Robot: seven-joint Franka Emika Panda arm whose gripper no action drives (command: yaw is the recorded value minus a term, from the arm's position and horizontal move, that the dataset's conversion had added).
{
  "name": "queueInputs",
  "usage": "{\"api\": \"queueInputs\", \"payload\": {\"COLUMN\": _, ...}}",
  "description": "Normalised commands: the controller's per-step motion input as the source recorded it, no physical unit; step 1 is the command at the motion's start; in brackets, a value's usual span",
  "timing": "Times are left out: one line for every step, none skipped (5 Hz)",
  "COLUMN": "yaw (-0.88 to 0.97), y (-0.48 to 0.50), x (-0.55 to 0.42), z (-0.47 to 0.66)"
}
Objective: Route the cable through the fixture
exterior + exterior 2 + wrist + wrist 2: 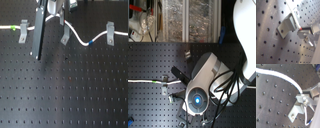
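The white cable (77, 36) runs across the black perforated board in the first exterior view. Its green band (11, 27) is near the first exterior view's left edge, its blue band (91, 43) between the middle and right clips. Three grey metal fixture clips stand in a row: left (22, 31), middle (65, 35), right (110, 33). My gripper (56, 12) is just above the middle clip, where the cable arches up to it. In the second wrist view the cable (281, 77) leads into the fingers (304, 99) beside a clip (297, 111). The gripper looks shut on the cable.
A flat grey metal bar (38, 32) hangs down in front of the cable between the left and middle clips. In the second exterior view the arm (203, 85) covers the board's middle, and the cable (140, 80) shows at the second exterior view's left. Clutter lies beyond the board (173, 20).
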Motion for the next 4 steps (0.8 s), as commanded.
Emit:
{"api": "queueInputs", "payload": {"yaw": -0.01, "y": -0.084, "x": -0.344, "z": 0.34}}
{"api": "queueInputs", "payload": {"yaw": 0.0, "y": -0.044, "x": -0.022, "z": 0.0}}
{"api": "queueInputs", "payload": {"yaw": 0.0, "y": -0.029, "x": -0.063, "z": 0.18}}
{"api": "queueInputs", "payload": {"yaw": -0.23, "y": -0.321, "x": -0.251, "z": 0.35}}
